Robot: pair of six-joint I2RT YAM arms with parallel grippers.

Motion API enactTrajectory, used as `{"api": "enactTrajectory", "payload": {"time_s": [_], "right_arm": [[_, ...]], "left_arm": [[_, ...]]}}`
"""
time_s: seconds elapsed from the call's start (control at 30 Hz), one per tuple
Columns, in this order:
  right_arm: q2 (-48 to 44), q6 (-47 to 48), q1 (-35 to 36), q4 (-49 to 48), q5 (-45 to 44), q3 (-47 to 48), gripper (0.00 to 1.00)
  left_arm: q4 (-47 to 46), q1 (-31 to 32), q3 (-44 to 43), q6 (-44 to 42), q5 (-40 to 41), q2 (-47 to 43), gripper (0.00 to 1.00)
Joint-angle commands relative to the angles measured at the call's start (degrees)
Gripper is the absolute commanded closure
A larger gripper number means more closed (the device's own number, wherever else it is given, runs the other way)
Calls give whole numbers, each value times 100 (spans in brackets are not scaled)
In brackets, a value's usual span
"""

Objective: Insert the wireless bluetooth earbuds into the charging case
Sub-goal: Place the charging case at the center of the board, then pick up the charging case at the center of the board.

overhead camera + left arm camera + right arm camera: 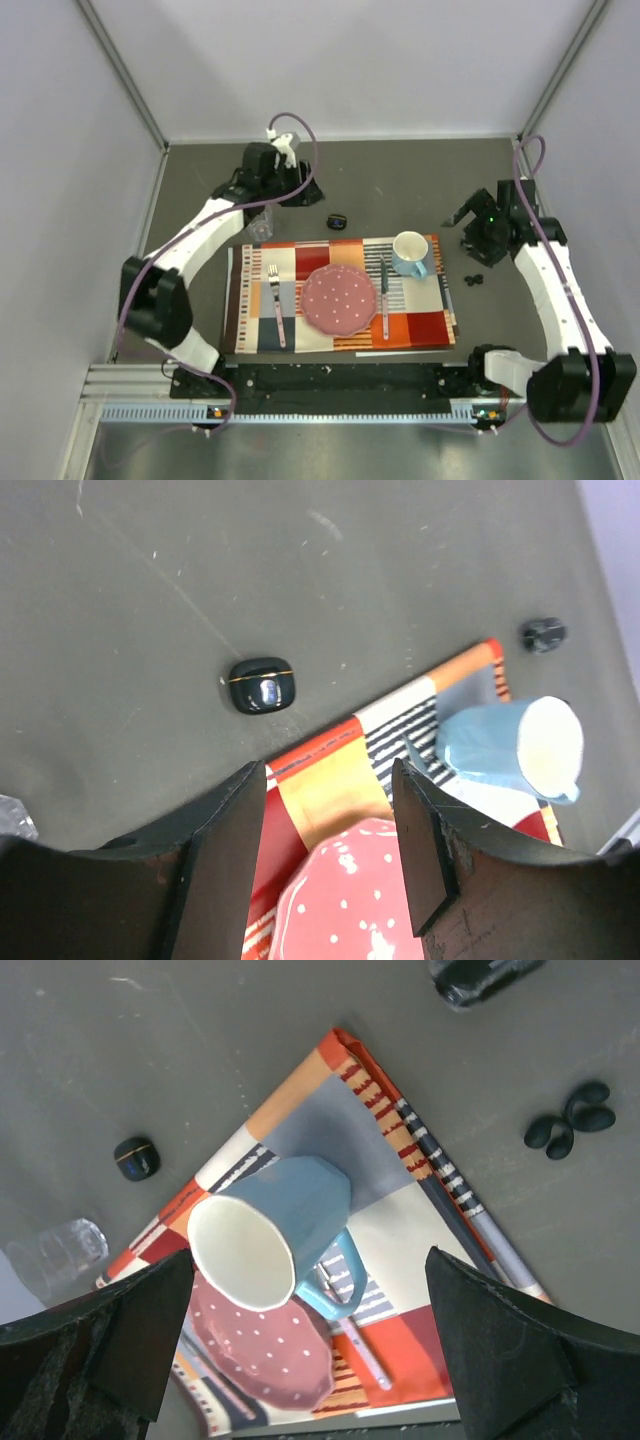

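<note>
**Both hands empty; earbuds not yet in the case.**

The left hand point(328, 785) has its fingers apart with nothing between them. It hangs over the far edge of the placemat point(320, 780). Just beyond that edge, the case point(261, 684) lies on the bare bench point(150, 600), toward the far edge and about mid-width. Its lid appears shut. The right hand point(310, 1260) is spread wide, grips nothing and points toward the blue mug point(270, 1230). The earbuds point(570, 1120) lie together in a small cluster on the bare bench toward its right edge, just beside the placemat and well apart from the case. Judged from this layout, no step of the task is complete. The lid remains to be opened, and each earbud has to be picked up, carried across and seated in the case.
</note>
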State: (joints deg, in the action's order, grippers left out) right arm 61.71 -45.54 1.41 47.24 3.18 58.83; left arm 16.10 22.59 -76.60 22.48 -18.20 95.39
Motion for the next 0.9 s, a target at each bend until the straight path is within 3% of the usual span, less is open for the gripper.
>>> {"api": "enactTrajectory", "payload": {"time_s": [0.0, 0.23, 0.33, 0.4, 0.53, 0.57, 0.6, 0.7, 0.87], "right_arm": [[666, -788, -396, 13, 474, 489, 1], [1317, -1589, -809, 57, -211, 744, 1], [1544, -1739, -923, 214, -703, 1042, 2], [1668, -1879, -984, 329, -950, 1139, 2], [2378, -1889, -1073, 671, -1074, 1499, 5], [2554, -1897, -1090, 881, -1048, 1665, 5], [2704, -1880, -1125, 944, -978, 1728, 6], [3241, -1827, -1196, 1015, -705, 1904, 6], [3567, -2028, -1222, 997, -1003, 2010, 6]], "left_arm": [[-685, 0, 705, -340, 9, -1372, 42], [-2241, -9, 2516, -516, -105, -3499, 40], [-2593, -26, 3263, -394, 245, -4604, 34], [-2621, -26, 3685, -183, 797, -4994, 31], [-2691, -35, 4213, 1, 1063, -5898, 21], [-2621, -35, 4371, 63, 1107, -6005, 5], [-2542, -35, 4416, 133, 1160, -6111, 1], [-2059, -35, 4434, 362, 1143, -6427, 1], [-1777, -35, 4531, 705, 1222, -6963, 1]]}}
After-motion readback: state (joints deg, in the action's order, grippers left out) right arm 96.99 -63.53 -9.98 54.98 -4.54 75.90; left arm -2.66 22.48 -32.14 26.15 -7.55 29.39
